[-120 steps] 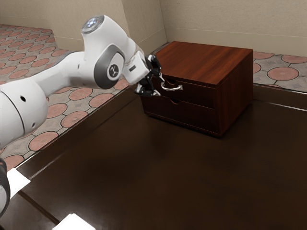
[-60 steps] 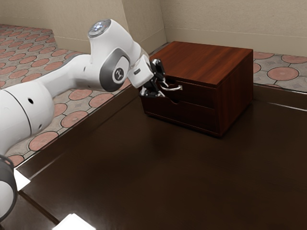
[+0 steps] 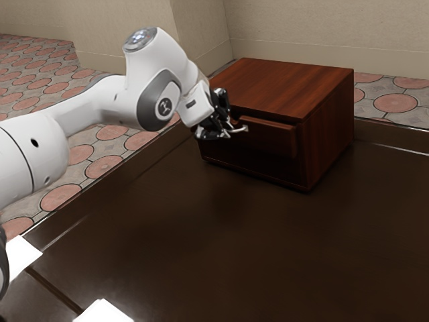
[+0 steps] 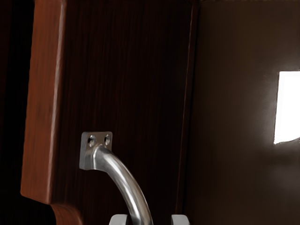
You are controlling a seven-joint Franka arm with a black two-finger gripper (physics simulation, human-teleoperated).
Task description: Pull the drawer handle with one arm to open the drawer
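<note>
— Red-brown upper drawer (image 3: 268, 136) has moved. Half a second ago its front sat flush in the cabinet (image 3: 301, 80). Now it stands proud, out toward the exterior view's left.

— So the pull is working?

— Looks so. The handle (image 3: 236, 127) has come a touch left and down with the front. It's just above centre in the exterior view, and your gripper (image 3: 226, 126) is right on it. The cabinet hasn't shifted on the table (image 3: 201, 255).

— What has the gripper got?

— It's partly open and straddles the metal handle. In the wrist view the bar curves away from its screw plate and passes between your fingertips (image 4: 119, 219). It sits tight beside one pad, with a dark gap to the other. I'd call that hooked, not pinched.

— How far along am I?

— Early, I'd judge. The drawer is only a little way out, and most of its travel is left. The lower drawer (image 3: 258, 161) is flush, untouched.

— Any risk?

— With the hold that loose, the bar could slip off a pad if you pull off-line. You'd want the pull straight along the drawer's travel, toward the exterior view's lower left, and no twisting of the hand.
</note>
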